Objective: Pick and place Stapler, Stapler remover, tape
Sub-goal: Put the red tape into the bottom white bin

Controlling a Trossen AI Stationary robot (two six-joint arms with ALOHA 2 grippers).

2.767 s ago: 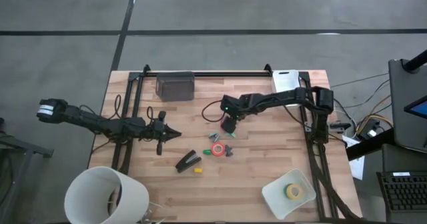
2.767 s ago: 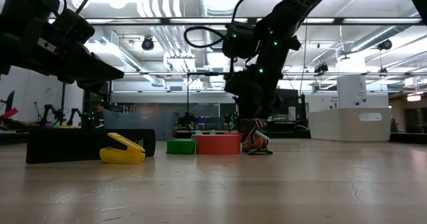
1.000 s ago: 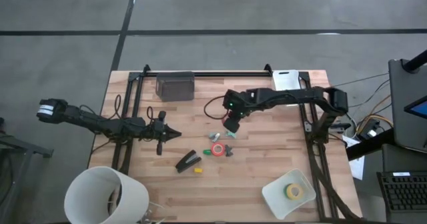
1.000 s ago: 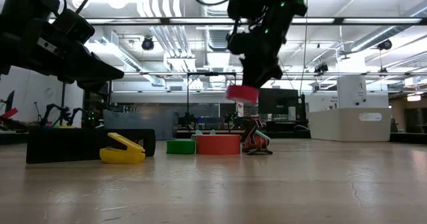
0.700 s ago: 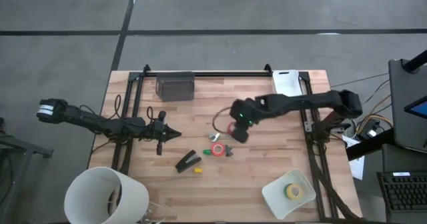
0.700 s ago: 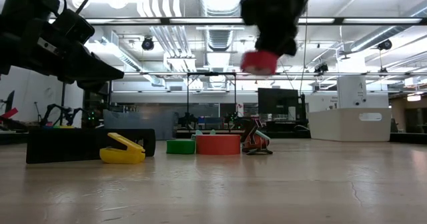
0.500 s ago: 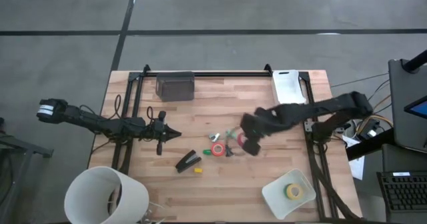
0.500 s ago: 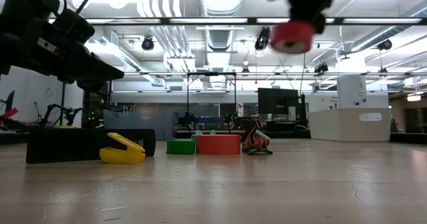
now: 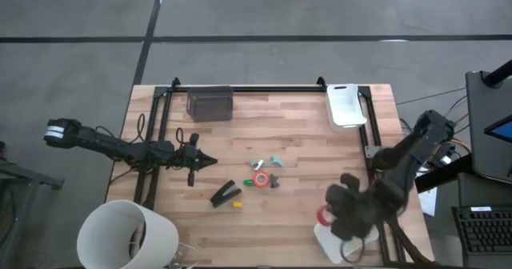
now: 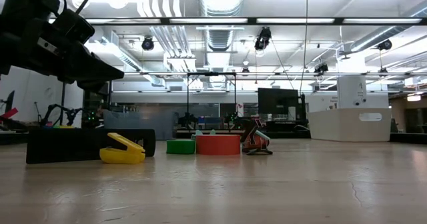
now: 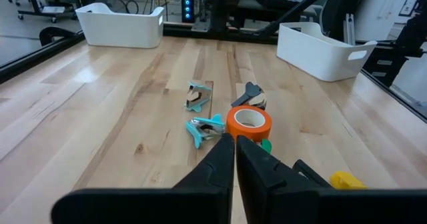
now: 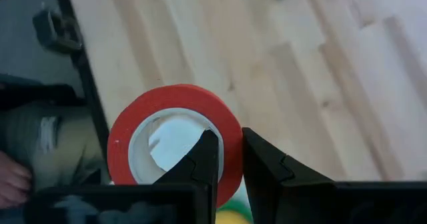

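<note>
Wood table, grey floor around. Right gripper clamped on red tape roll, hovering at near-right corner directly over edge of white bin; drop looks straight down, slight shift toward bin centre. Left gripper parked at left side, fingers pressed together, empty. Stapler, orange tape roll on table mid, well apart from bin, nearer left arm.

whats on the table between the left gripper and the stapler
Nothing: in the high view only bare wood lies between the left gripper and the stapler.
</note>
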